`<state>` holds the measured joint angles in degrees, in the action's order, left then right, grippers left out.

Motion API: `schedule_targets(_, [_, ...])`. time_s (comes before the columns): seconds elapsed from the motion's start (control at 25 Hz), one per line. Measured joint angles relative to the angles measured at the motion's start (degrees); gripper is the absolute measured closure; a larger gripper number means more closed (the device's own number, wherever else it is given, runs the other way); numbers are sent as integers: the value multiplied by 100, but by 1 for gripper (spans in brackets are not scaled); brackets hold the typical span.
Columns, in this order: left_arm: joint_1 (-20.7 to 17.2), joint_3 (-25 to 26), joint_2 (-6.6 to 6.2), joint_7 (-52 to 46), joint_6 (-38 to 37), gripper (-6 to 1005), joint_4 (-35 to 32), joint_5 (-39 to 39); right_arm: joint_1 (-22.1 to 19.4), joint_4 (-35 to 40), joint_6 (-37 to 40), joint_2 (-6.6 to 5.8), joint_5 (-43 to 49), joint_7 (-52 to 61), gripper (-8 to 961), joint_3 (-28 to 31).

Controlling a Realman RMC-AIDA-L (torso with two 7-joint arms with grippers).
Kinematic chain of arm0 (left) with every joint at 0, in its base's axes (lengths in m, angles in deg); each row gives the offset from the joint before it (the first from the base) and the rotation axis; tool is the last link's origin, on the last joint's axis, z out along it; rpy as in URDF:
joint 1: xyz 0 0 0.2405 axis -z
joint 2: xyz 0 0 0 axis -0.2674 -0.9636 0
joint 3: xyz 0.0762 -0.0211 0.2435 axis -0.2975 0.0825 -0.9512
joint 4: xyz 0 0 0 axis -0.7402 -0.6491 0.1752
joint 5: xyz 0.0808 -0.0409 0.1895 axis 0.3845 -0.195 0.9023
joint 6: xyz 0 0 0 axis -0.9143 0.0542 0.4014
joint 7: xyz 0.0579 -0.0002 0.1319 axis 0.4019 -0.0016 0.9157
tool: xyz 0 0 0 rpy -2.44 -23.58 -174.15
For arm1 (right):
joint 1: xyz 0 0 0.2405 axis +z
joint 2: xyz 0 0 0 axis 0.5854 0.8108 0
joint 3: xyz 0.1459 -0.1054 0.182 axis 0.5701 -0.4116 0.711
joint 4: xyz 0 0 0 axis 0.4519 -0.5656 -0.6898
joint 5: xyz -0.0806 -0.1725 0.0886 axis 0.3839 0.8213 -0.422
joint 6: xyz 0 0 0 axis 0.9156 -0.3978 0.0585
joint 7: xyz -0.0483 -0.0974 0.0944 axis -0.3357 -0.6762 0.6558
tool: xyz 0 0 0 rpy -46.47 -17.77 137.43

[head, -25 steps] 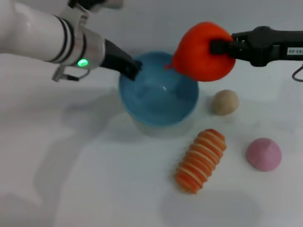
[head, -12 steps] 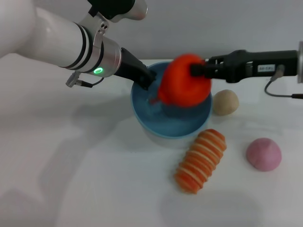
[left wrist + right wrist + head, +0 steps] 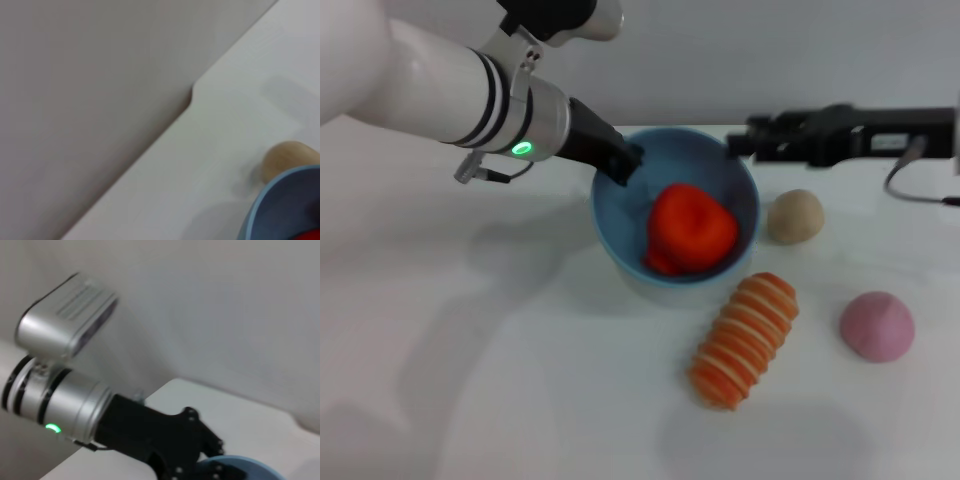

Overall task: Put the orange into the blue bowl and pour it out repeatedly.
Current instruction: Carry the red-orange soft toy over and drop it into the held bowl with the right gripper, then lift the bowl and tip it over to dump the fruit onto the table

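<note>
Orange: red-orange soft toy fruit, lying inside the blue bowl, low against the side nearer the robot, free of either gripper.

Blue bowl: light blue, deep, tipped so its mouth faces the head camera; far rim raised. A sliver of its rim also shows in the left wrist view, with a trace of red inside.

Left gripper: at the bowl's left rim, fingers pinching the rim wall, seemingly the only thing keeping the bowl tilted. The right wrist view shows the same black fingers seated on the rim edge.

Right gripper: just beyond the bowl's far right rim, holding nothing; its fingers are partly spread and opening.

Other items on the white counter: tan ball just beside the bowl on the right; striped oblong piece in front of the bowl, near its lower edge; pink dome farther right, well apart.

Risks, as judged:
- A one-sided rim pinch on smooth plastic may slip as the tilt grows, letting the bowl twist or drop.
- The orange sits on the downhill side; a quick tip would likely roll it out onto the striped piece or tan ball, scattering them or sending it toward the counter edge.
- The right gripper is close to the far rim and could clip it if the bowl swings that way.
- A soft toy may stick and then fall suddenly.
</note>
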<state>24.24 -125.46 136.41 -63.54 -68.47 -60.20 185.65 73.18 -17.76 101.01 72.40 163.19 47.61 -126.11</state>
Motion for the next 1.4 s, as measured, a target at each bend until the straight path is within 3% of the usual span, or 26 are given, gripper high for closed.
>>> schedule_targets(0.16, [-191,3,-28,94,772,999,54,193,-515,410,-76,118,-442,-474,448,554])
schedule_targets(0.32, [-380,-83,-27,121,1301,999,86,251,-1269,567,-187,127,-1472,-1098,373,717])
schedule_targets(0.52, [-511,-506,-23,206,1848,1000,82,549,-1908,134,-515,159,-1846,-1593,336,1138])
schedule_targets(0.76, [-790,-1362,-14,228,2930,999,32,899,-2205,-942,-484,156,-2449,-2306,335,1297])
schedule_targets(1.08, [-1341,-2333,4,491,4562,999,-120,2270,-2272,-1408,-524,135,-2665,-2595,337,1340])
schedule_targets(1.4, [-2078,-3047,2,2607,6660,1000,-77,2426,-2249,-1452,-526,131,-2645,-2604,336,1345])
